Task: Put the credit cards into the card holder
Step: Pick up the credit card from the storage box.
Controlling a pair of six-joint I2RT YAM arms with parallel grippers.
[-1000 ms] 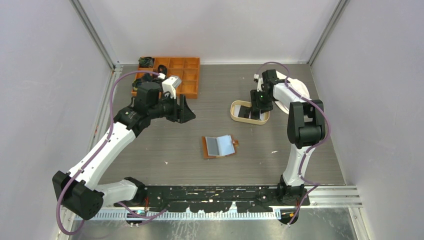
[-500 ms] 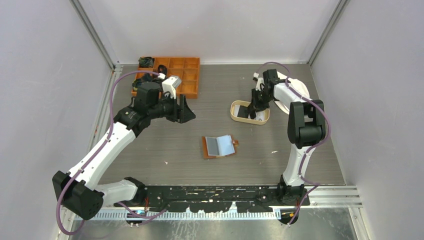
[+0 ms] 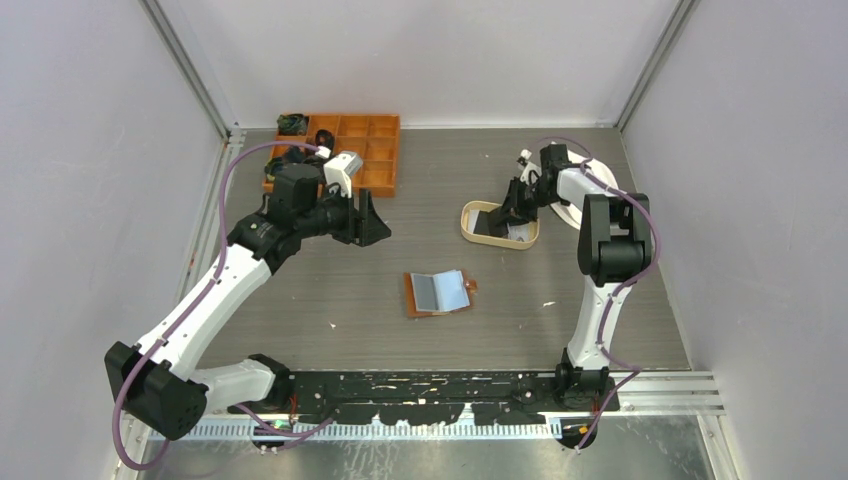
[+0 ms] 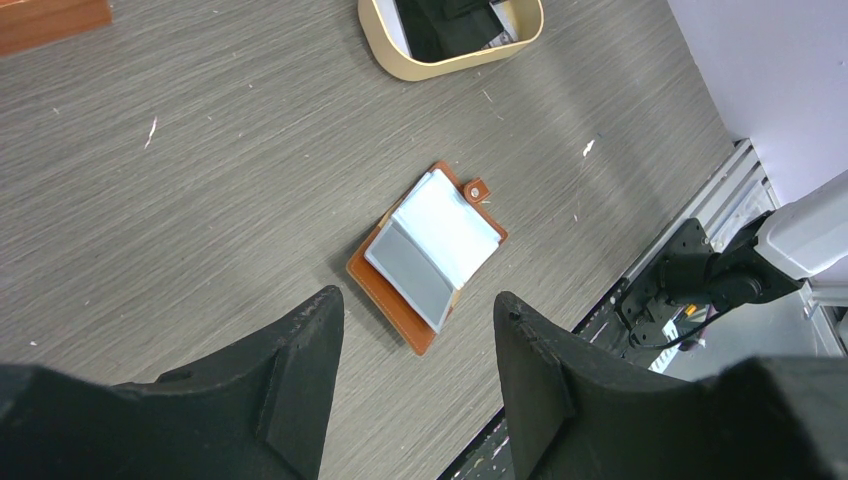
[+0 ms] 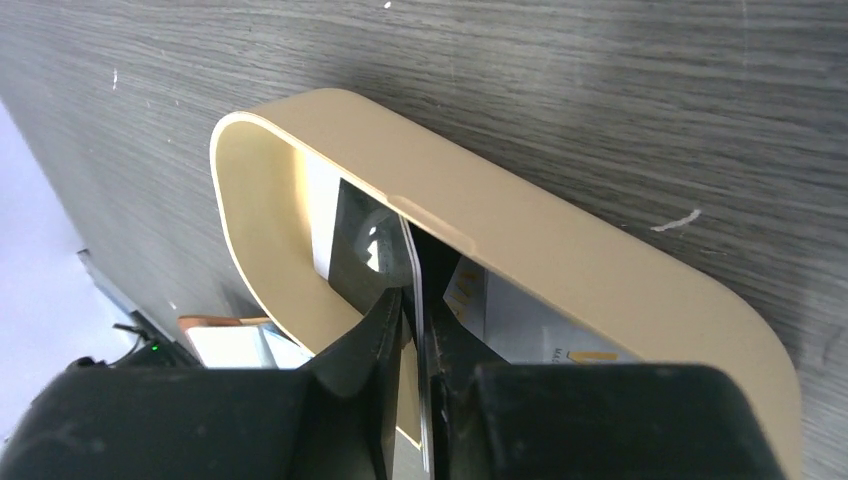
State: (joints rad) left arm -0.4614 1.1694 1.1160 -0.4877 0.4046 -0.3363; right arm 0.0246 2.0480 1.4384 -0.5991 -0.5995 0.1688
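The card holder point(image 3: 438, 293) lies open mid-table, a brown wallet with light and grey-blue leaves showing; the left wrist view shows it too point(image 4: 385, 290). My left gripper point(image 3: 378, 222) is open and empty, high above the table to the wallet's far left. My right gripper point(image 3: 512, 210) reaches into the oval tan tray point(image 3: 467, 222) and is shut on the edge of a thin credit card point(image 5: 413, 270) standing upright. A black card point(image 5: 360, 245) and a white card point(image 5: 510, 320) lie in the tray point(image 5: 560, 260).
An orange compartment box point(image 3: 370, 150) stands at the back left, behind my left gripper. A white round plate point(image 3: 598, 178) lies under my right arm at the back right. The arm bases and a black rail run along the near edge.
My right wrist has swung to the right and tilted over the tray, uncovering a white card in its right end. The left arm and the wallet have not moved.
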